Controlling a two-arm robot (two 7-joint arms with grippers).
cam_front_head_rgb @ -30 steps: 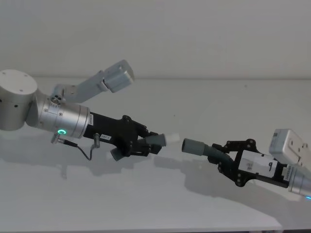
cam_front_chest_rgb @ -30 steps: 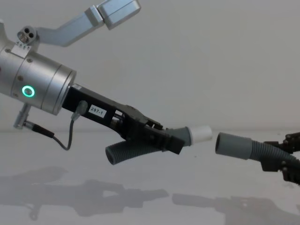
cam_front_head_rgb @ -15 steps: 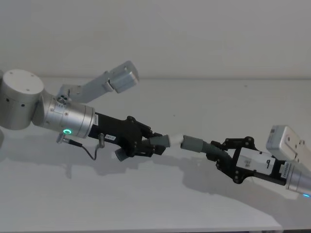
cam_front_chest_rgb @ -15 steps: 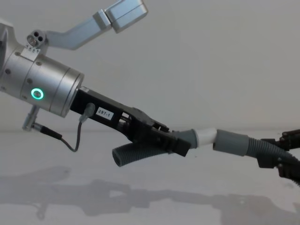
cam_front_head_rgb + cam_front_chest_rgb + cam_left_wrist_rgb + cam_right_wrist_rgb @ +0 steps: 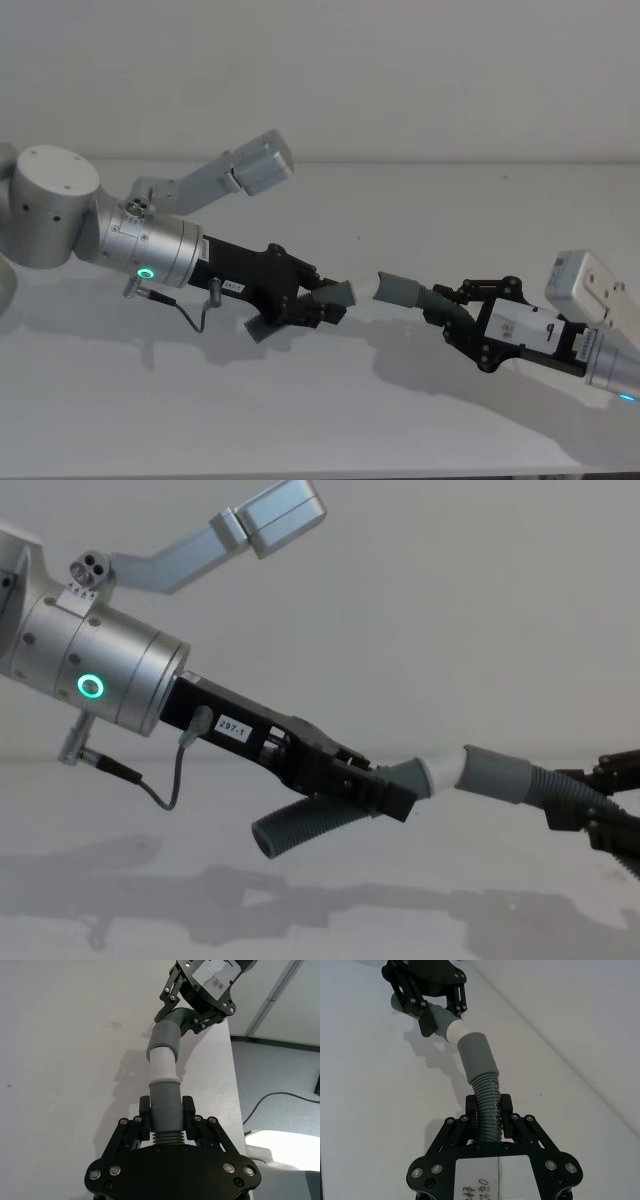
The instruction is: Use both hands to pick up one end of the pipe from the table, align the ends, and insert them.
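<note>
Both pieces of the pipe hang above the white table [image 5: 300, 420]. My left gripper [image 5: 325, 303] [image 5: 165, 1110] is shut on the short piece [image 5: 305, 828] by its grey cuff [image 5: 165, 1100]. That piece's whitish tip [image 5: 162, 1062] [image 5: 441, 771] meets the mouth of the wider cuff [image 5: 495, 775] [image 5: 477, 1057] of the longer piece at a slight angle. How deep the tip sits inside cannot be judged. My right gripper [image 5: 452, 318] [image 5: 489, 1110] is shut on the ribbed tube [image 5: 487, 1102] of the longer piece, close behind its cuff.
A plain wall stands behind the table. The left arm's silver wrist [image 5: 100, 675] with its cable looms large at the chest view's left. The table edge [image 5: 235, 1085] and the floor beyond it show in the left wrist view.
A second ago a gap separated the two ends. Both arms moved inward, and the whitish tip now meets the other piece's cuff; the joint has bent slightly upward.
</note>
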